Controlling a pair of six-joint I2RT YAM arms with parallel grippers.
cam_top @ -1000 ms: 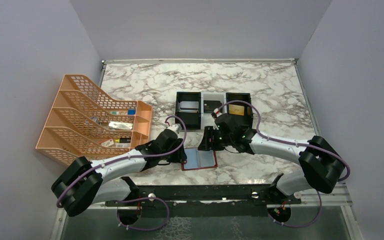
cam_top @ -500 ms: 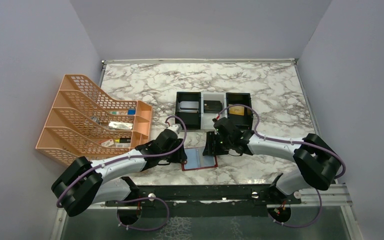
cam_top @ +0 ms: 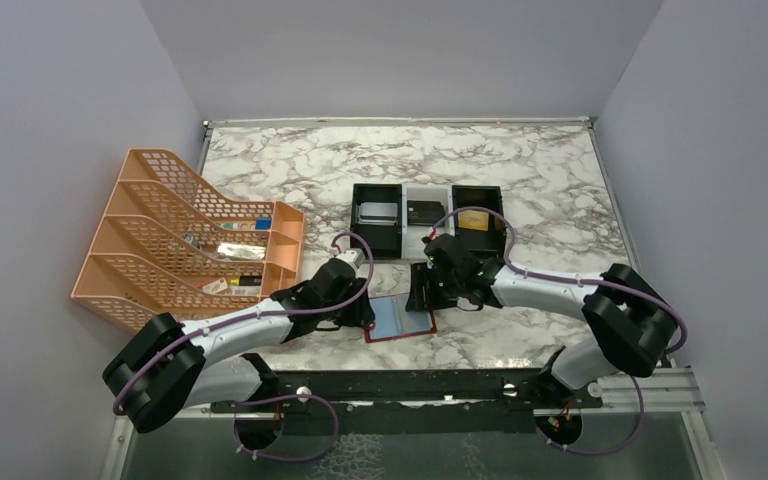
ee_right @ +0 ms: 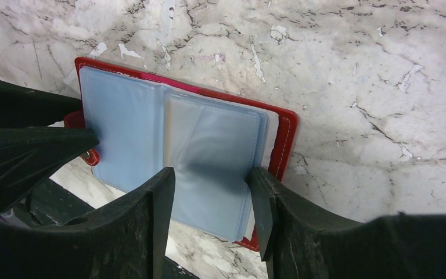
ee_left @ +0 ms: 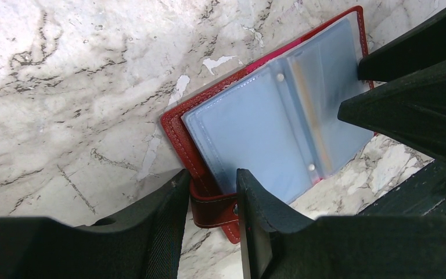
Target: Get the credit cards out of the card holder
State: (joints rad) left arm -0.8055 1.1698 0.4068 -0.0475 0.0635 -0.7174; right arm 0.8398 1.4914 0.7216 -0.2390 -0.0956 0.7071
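Note:
The card holder [cam_top: 406,320] lies open near the table's front edge, red-bordered with two pale blue panels [ee_left: 255,133] [ee_right: 122,128]. My left gripper [cam_top: 365,316] [ee_left: 212,197] is closing on its red strap tab [ee_left: 213,209] at the left edge. Over the right panel my right gripper [cam_top: 422,297] [ee_right: 212,186] stands open, one fingertip [ee_right: 259,183] against the sleeves' outer edge. Credit cards lie in the tray behind: a silvery one [cam_top: 378,212], a black one [cam_top: 425,211] and a gold one [cam_top: 474,220]. The sleeves are cloudy, and I cannot tell whether a card is inside.
A black-and-white three-compartment tray [cam_top: 450,188] stands just behind the right gripper. An orange tiered file rack [cam_top: 190,235] with small items fills the left side. Walls close in the table on the left, back and right.
My right gripper has moved down and a little nearer over the holder's right panel, and its jaws have widened slightly. The left gripper and the holder have not moved.

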